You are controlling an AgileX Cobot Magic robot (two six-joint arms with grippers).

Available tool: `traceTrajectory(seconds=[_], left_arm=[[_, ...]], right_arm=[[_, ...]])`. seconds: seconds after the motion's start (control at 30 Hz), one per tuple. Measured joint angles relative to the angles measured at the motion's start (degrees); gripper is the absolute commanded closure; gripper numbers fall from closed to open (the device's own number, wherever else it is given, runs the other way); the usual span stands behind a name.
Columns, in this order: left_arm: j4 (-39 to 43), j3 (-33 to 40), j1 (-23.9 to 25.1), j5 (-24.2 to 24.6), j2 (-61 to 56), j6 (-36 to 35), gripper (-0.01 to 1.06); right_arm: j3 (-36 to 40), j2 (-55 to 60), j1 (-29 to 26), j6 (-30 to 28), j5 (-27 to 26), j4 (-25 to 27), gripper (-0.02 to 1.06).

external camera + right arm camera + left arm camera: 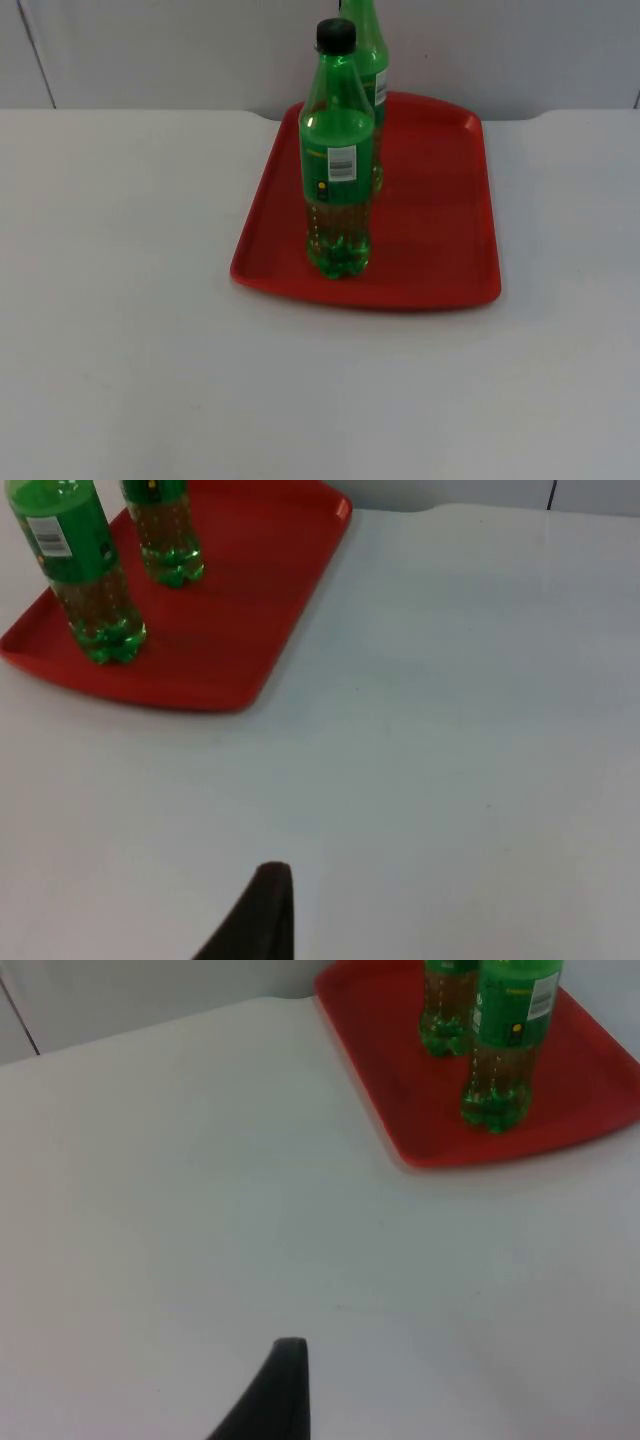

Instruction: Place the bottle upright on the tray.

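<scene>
A: So, where does the bottle (338, 165) stand?

B: Upright on the red tray (440, 220), close to the tray's near-left corner, its black cap up and its long axis vertical. A second bottle (368, 50) stands upright just behind it, toward the far edge, the two near each other; whether they touch, I cannot tell.

A: And the grippers?

B: Both are off the tray, over the bare white worktop (120, 330). The left gripper (280, 1390) looks across the worktop with the tray ahead and to its right; the right gripper (262, 912) has the tray ahead and to its left. From each I see one dark fingertip, so I cannot tell whether the fingers are apart or together. Neither holds anything I can see.

A: Which arm is nearer the bottle?

B: Hard to rank. The bottle sits on the left half of the tray, so I would judge the left arm has the shorter reach, but both are well apart from it.

A: What is left of the task, then?

B: By my reading, nothing: the bottle is standing on the tray. Any coming move would be the arms waiting or pulling away.

A: Room to move?

B: Plenty. The worktop is open on the left, the right and the near side. The right half of the tray is bare. The grey wall (150, 50) closes the far side, just behind the tray's far edge.
</scene>
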Motion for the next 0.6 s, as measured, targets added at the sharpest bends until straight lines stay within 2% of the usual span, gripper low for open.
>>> traceTrajectory(seconds=[0.6], left_arm=[[0.3,0.0,0.0,0.0,0.0,-0.6,0.0]], right_arm=[[0.0,0.0,0.0,-0.5,-0.2,0.1,-0.01]])
